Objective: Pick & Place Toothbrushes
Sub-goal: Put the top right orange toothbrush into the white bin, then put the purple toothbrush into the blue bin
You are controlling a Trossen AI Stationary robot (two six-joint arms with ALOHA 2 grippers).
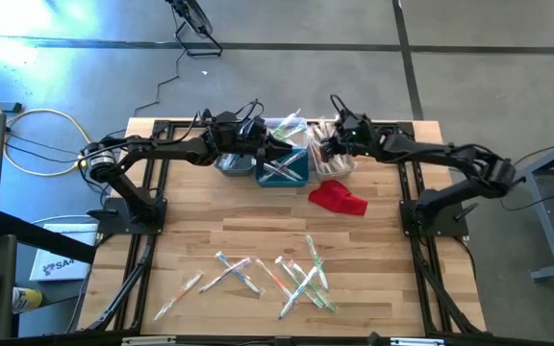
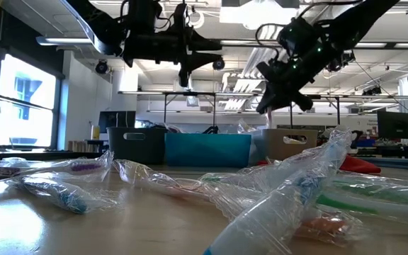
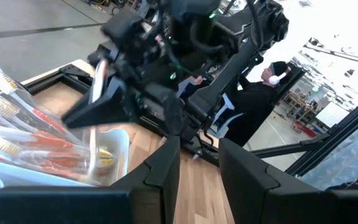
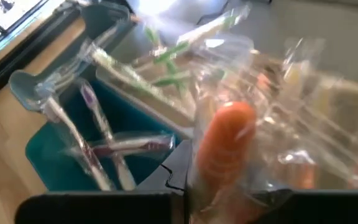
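- Wooden table (image 1: 200, 231), butcher-block top; both arms reach in from its left and right sides.
- Four bins at the far edge: grey bin (image 1: 234, 163), teal bin (image 1: 287, 168), white bin (image 1: 338, 165), and a pale one behind the teal. Wrapped brushes already sit in the teal and white ones.
- Red cloth (image 1: 338, 199) lies just in front of the white bin.
- Toothbrushes (image 1: 296, 279): thin, in crinkled clear wrappers, green, orange and white handles, scattered and criss-crossed on the near half of the table.
- Right gripper (image 1: 323, 146) over the white bin, clamped on a wrapped orange-handled toothbrush (image 4: 225, 146).
- Left gripper (image 3: 197, 163) above the grey and teal bins, fingers parted, nothing between them.
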